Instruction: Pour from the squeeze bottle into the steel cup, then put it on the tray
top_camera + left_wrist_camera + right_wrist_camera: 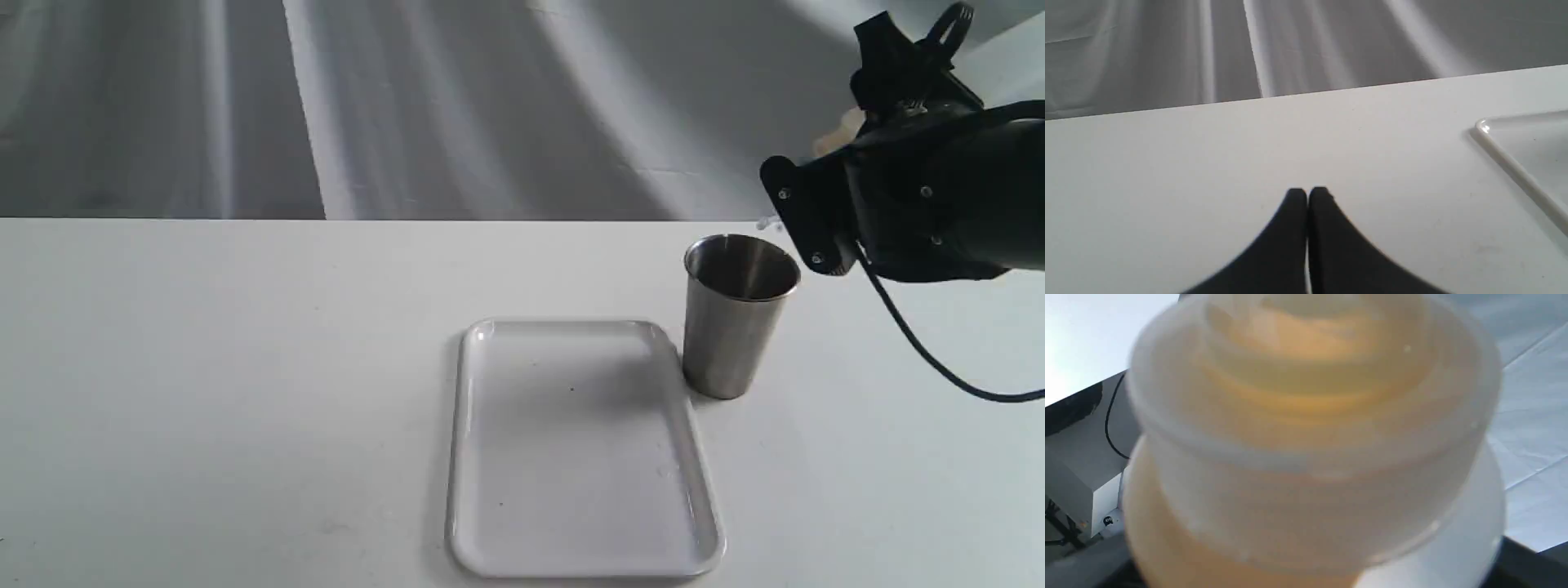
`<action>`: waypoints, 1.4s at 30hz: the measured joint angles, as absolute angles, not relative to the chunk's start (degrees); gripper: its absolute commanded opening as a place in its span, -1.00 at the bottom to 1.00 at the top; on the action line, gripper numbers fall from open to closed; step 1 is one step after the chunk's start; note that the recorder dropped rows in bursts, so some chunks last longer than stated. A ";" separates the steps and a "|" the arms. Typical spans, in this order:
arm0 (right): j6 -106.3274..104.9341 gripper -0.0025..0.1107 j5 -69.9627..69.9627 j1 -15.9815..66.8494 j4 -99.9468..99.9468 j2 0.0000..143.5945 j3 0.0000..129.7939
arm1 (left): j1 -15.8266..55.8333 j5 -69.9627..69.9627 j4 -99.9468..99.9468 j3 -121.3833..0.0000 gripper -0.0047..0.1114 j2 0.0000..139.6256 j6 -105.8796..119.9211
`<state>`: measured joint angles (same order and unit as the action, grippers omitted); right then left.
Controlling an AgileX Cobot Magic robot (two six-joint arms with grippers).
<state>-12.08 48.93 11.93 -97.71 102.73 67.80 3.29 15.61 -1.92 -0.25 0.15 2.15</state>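
The steel cup (739, 314) stands upright on the white table, just beyond the far right corner of the white tray (580, 445), whose bed is bare. My right gripper (816, 200) hangs above and right of the cup, shut on the squeeze bottle (838, 134). The arm hides most of the bottle; only a pale patch and a whitish tip near the cup's rim show. In the right wrist view the bottle (1310, 441), with amber liquid inside, fills the picture and is blurred. My left gripper (1307, 195) is shut on nothing, well above the table left of the tray's corner (1511, 157).
A black cable (922, 351) loops down from the right arm over the table right of the cup. A grey draped cloth (490, 106) hangs behind the table's far edge. A grey box with cables (1081, 477) shows past the bottle.
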 measured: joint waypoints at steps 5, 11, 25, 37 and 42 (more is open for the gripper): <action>-12.23 -0.91 48.93 11.93 -97.71 102.73 67.80 | 3.29 15.61 -1.92 -0.26 -0.92 0.15 2.15; -12.23 -0.91 48.93 11.93 -97.71 102.73 67.80 | 3.29 15.61 -1.92 -0.26 -0.92 0.15 2.15; -16.78 -0.91 48.93 11.93 -97.71 102.73 67.80 | 3.29 15.61 -1.92 -0.26 -0.92 0.15 2.15; -17.18 -0.91 49.03 12.66 -97.71 102.73 67.80 | 3.29 15.61 -1.92 -0.26 -0.92 0.15 2.15; -17.18 -0.91 49.03 12.64 -97.71 102.73 67.80 | 3.29 15.61 -1.92 -0.26 -0.92 0.15 2.15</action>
<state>-17.18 49.03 12.64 -97.71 102.73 67.80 3.29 15.61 -1.92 -0.25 0.15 2.15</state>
